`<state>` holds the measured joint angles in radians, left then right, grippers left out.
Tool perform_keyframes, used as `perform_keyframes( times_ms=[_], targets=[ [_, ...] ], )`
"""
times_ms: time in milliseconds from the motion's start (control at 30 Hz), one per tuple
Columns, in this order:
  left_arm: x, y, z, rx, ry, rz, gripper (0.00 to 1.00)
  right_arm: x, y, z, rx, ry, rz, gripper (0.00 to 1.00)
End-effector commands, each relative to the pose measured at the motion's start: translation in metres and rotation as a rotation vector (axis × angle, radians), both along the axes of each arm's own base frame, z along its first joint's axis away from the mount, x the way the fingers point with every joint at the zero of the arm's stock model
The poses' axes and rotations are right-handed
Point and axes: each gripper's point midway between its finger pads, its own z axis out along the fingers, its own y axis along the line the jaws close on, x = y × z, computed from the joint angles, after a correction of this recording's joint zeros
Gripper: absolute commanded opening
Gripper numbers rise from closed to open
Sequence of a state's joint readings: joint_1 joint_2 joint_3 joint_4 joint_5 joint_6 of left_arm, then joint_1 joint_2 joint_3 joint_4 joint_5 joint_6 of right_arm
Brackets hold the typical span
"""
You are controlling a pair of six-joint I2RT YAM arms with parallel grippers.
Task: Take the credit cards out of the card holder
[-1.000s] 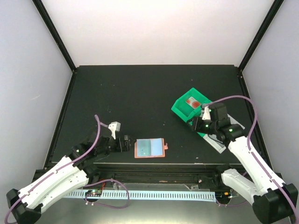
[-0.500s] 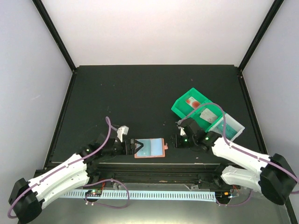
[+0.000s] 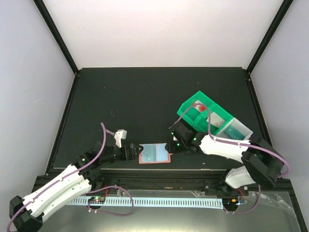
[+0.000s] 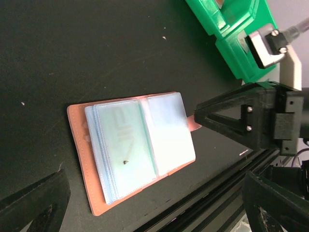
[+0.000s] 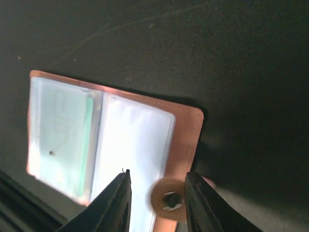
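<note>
While your left tool (image 3: 137, 151) gapes wide beside the card holder (image 3: 154, 153), your right tool (image 5: 157, 182) narrowly straddles its snap tab (image 5: 166, 199).

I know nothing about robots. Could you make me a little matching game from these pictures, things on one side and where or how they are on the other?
Things:
1. card holder
2. plastic bin
3. left hand
4. right hand

Descriptions:
A. fingers either side of the snap tab
B. lying open, inside facing up
C. wide open, by the holder's left end
D. green, farther back on the right

Pairs: 1-B, 2-D, 3-C, 4-A
</note>
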<state>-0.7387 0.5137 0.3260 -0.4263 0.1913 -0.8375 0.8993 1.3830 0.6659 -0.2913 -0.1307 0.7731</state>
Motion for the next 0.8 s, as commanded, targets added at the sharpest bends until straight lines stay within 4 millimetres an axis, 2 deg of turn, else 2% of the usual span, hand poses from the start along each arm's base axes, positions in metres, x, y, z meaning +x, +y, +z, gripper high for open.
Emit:
perform_keyframes(
  times_ms=[0,67,367,600,767],
  targets=[
    [0.003,0.001,0.010,-0.003,-0.018,0.006,0.99,0.013,0.011,-0.004,-0.022,-0.033,-0.004,0.28],
    [0.002,0.000,0.009,-0.011,-0.002,0.007,0.99,0.013,0.014,-0.010,-0.030,-0.028,0.008,0.24],
    [-0.002,-0.019,0.007,-0.152,0.045,-0.028,0.99,0.006,0.023,-0.030,-0.079,-0.011,0.052,0.17],
    [-0.003,-0.019,-0.012,-0.135,0.105,-0.009,0.99,-0.005,0.046,-0.032,-0.063,-0.010,0.096,0.15],
    [-0.002,-0.024,-0.017,-0.130,0.114,-0.030,0.99,-0.004,0.045,-0.027,-0.072,-0.020,0.089,0.13]
  ],
)
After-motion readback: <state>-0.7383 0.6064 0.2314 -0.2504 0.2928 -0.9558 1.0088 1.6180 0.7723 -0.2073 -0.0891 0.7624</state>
